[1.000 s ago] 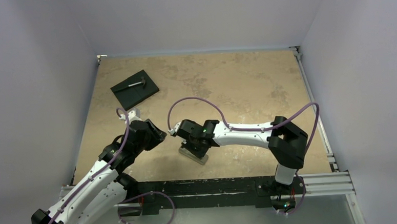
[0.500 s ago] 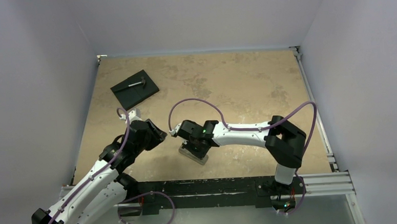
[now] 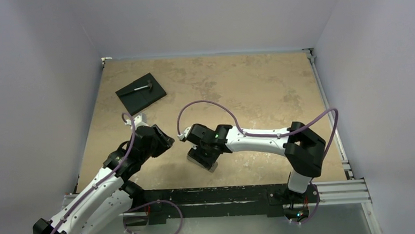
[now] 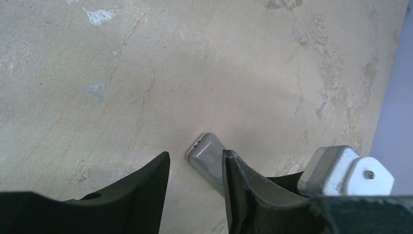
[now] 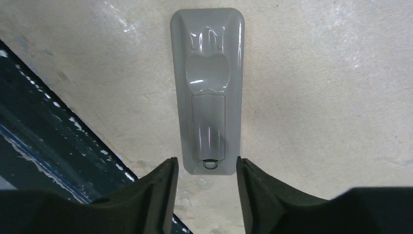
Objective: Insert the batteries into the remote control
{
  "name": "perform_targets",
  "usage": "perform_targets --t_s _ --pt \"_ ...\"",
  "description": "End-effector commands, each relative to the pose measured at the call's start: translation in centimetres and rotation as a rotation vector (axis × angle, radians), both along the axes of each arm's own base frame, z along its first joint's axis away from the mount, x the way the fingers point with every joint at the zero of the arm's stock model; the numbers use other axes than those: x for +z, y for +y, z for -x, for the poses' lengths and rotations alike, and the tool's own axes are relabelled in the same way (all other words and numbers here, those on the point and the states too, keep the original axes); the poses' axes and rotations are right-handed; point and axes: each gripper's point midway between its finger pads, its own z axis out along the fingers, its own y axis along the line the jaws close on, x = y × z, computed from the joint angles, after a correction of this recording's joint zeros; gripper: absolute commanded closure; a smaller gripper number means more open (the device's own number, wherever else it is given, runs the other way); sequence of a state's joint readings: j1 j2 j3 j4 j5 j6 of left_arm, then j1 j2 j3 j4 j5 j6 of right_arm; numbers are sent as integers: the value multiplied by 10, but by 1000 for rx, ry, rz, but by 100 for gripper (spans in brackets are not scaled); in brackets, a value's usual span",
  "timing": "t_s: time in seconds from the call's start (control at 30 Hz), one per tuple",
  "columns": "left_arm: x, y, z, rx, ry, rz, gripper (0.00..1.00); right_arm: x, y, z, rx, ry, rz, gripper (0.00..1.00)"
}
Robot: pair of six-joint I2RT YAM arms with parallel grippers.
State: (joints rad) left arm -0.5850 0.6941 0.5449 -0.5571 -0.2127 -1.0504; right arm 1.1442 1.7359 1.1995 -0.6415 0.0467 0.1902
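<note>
right elbow (image 3: pixel 303 144) shifted right; right fingers (image 5: pixel 160 190) released, straddling remote control (image 5: pixel 207 92) end; left fingers (image 4: pixel 146 185) released, empty.

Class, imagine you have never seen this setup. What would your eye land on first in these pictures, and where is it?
The remote control lies grey back up near the front edge of the table, its battery cover in place, with the open right gripper straddling one end. The open left gripper hovers close by. A black slab bearing a small grey tool sits at the far left.
</note>
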Motion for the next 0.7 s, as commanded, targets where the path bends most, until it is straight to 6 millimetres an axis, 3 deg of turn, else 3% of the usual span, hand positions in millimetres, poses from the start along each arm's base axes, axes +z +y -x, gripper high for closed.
perform_targets --t_s 0.0,0.3,0.43,0.53,0.6,0.63,0.67 --pt "12 0 -3 -12 -37 -5 57 29 8 -2 24 -32 -83 41" --pt "15 6 0 4 -24 -24 45 15 14 -1 55 -21 -101 21" --pt "18 8 1 9 -22 -31 31 6 16 -2 55 -22 -102 16" --pt "19 11 3 14 -18 -37 30 -2 15 -2 52 -17 -96 3" --pt "19 13 4 21 -14 -40 29 -8 14 -1 51 -12 -87 1" --pt "19 13 4 21 -15 -40 19 -11 14 -1 48 -11 -85 1" --pt "20 13 5 23 -14 -39 17 -14 13 -2 43 -11 -83 1"
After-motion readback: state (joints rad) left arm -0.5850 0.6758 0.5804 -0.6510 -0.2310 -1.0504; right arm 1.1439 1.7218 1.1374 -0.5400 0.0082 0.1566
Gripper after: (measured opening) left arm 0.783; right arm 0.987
